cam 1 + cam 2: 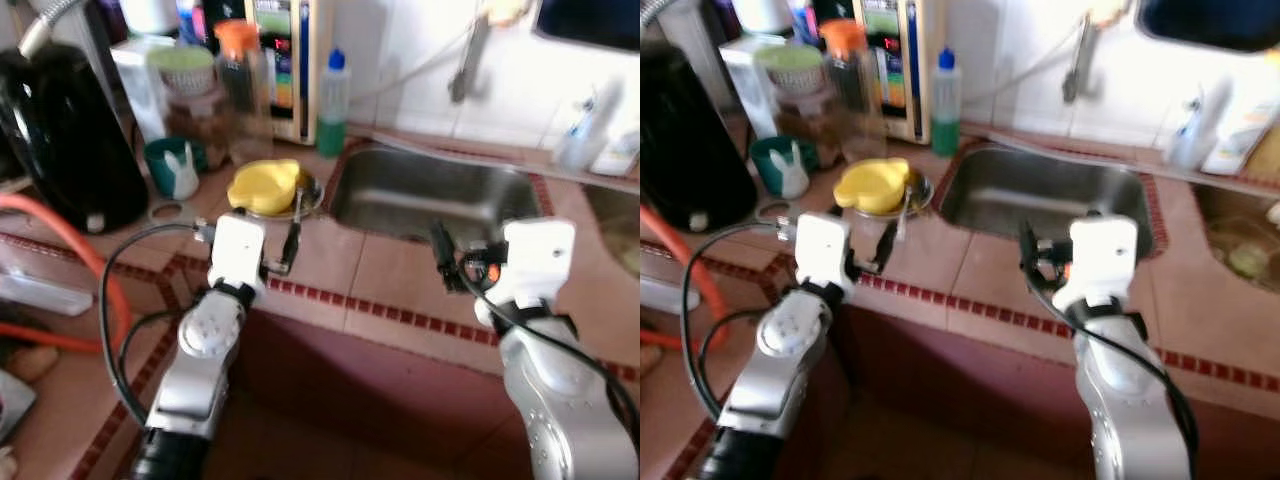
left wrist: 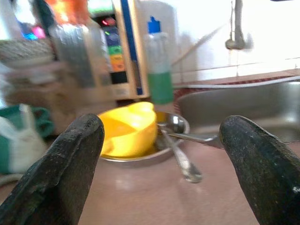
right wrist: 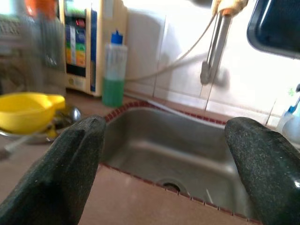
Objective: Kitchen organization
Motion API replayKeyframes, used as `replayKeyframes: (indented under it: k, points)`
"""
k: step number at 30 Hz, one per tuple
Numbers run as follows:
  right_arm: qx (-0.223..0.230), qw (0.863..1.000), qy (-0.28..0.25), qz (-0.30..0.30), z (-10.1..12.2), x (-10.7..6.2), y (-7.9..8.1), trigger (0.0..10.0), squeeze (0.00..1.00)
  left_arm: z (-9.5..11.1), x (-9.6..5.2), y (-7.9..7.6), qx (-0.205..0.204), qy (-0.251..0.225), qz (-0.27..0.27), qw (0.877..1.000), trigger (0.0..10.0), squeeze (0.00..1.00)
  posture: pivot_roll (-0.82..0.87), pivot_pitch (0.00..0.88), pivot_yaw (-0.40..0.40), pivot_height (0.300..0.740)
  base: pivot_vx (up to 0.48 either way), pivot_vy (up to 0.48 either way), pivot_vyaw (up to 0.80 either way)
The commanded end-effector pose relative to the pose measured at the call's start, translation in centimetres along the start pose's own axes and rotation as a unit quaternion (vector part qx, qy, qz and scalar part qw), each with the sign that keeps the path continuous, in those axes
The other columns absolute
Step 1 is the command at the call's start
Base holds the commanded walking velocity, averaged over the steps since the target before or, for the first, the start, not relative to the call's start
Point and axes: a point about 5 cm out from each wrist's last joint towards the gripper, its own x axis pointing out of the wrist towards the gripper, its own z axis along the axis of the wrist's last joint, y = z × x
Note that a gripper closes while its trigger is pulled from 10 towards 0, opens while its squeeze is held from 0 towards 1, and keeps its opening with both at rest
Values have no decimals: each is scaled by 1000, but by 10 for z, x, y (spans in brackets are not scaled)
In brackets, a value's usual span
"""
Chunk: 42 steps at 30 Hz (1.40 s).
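your left gripper (image 2: 161, 154) hangs over the tiled counter (image 1: 380, 290) with its two black fingers (image 2: 65, 168) spread wide apart, nothing between them. it points at a yellow bowl (image 1: 264, 186) sitting in a shallow metal dish (image 1: 312, 196) near the sink's left edge. two metal utensils (image 2: 180, 157) lie with their ends in the dish and handles sticking out over its rim toward the gripper. bowl and dish are just ahead of the fingertips, not touching.

your right gripper (image 3: 164, 154) is also spread apart and holding nothing, hovering at the near rim of the steel sink (image 1: 430, 195), aimed into the basin. the drain (image 3: 168, 186) shows at the bottom of the basin. a faucet (image 3: 213, 47) hangs on the white tiled wall behind the sink.

behind the bowl, a bottle with green liquid and a blue cap (image 1: 333, 100) stands at the back of the counter beside a cream-coloured box with coloured labels (image 1: 290, 65). left of that, a clear jar with an orange lid (image 1: 243, 85), a blurred cluster of containers, and a teal cup (image 1: 172, 165) with a white rabbit shape on its outside. a big black appliance (image 1: 65, 140) stands at far left, an orange hose (image 1: 80, 250) curving past it. right of the sink, a white bottle (image 1: 585, 125), too blurred to tell more.
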Motion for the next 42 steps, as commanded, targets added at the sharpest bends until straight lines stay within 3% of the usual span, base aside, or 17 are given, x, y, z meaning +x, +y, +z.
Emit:
replayKeyframes:
  k: [1, 15, 32, 42]
  points:
    - [-8, 1000, -4, -5, 2, 1, -3, 10000, 0, 3, 3, -3, -1, -5, -10, 1000, 10000, 0, -33, 0, 24, 740, 0, 0, 0]
    - [-11, 1000, -6, -8, 3, 2, -5, 10000, 0, 4, 7, -9, -20, -4, -30, 999, 10000, 0, -36, 0, 21, 740, 0, 0, 0]
    - [-10, 1000, -6, -6, 4, 1, -4, 10000, 0, 3, 6, -9, -25, -3, -34, 999, 10000, 0, -36, 0, 20, 740, 0, -418, 0]
    - [-8, 1000, -6, -3, 4, 1, -3, 10000, 0, 6, 7, -6, -37, -11, -27, 999, 10000, 0, -34, 0, 18, 740, 0, -27, 0]
